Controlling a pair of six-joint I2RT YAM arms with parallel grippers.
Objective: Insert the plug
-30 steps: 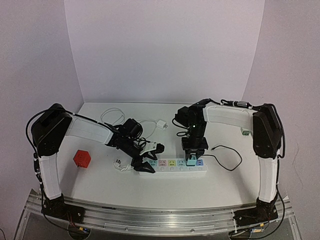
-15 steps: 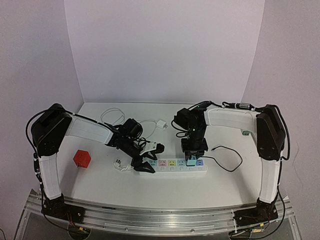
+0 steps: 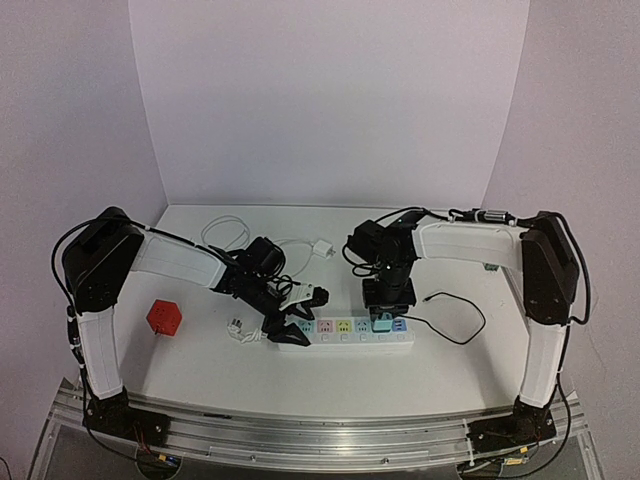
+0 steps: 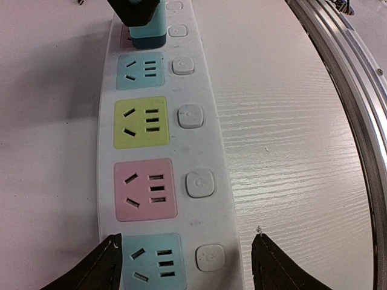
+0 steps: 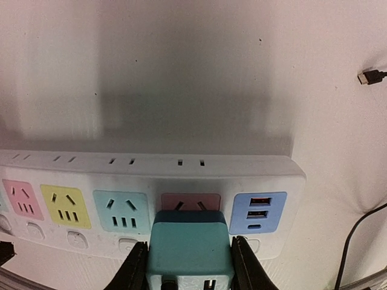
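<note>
The right tool (image 5: 189,269) pinches the teal plug (image 5: 189,241) between both fingers. The plug stands at the pink socket (image 5: 190,201) of the strip (image 5: 151,172), between the teal socket (image 5: 121,211) and the USB panel (image 5: 258,211). The left tool (image 4: 187,263) is spread, straddling the strip's opposite end on the counter (image 4: 284,133), well apart from the plug.
</note>
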